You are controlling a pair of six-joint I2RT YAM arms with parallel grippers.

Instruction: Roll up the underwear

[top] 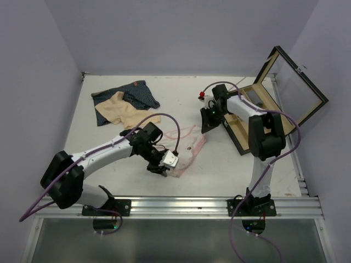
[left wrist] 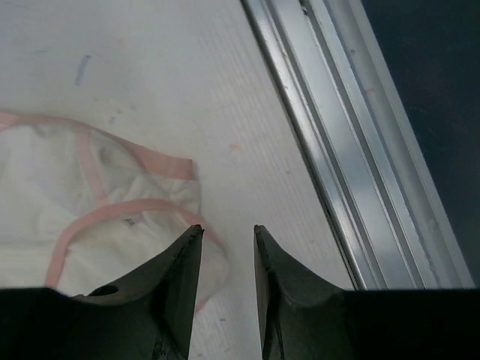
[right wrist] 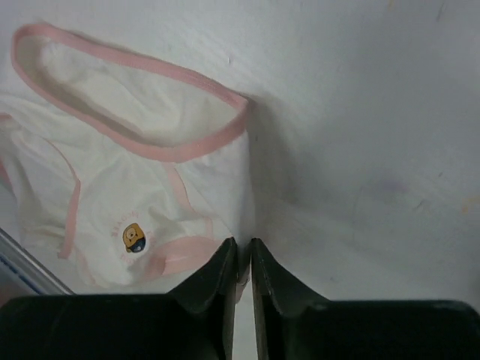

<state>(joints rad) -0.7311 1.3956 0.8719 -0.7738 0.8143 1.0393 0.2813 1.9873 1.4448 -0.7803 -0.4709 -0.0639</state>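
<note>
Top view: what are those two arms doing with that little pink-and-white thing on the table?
Two robot arms are set to roll underwear. The pink-and-white pair lies unrolled between them. The left gripper is open at one end, holding nothing. The right gripper has its jaws almost together at the other edge; whether it pinches cloth is unclear. A beige pair and a navy striped pair lie at the back left.

arms [top: 104,150]: white links, black joints | cables [top: 159,116]: purple | fingers [left wrist: 176,292]: black, seemingly matte

Lavender walls [top: 181,33] (white table [top: 225,170])
</note>
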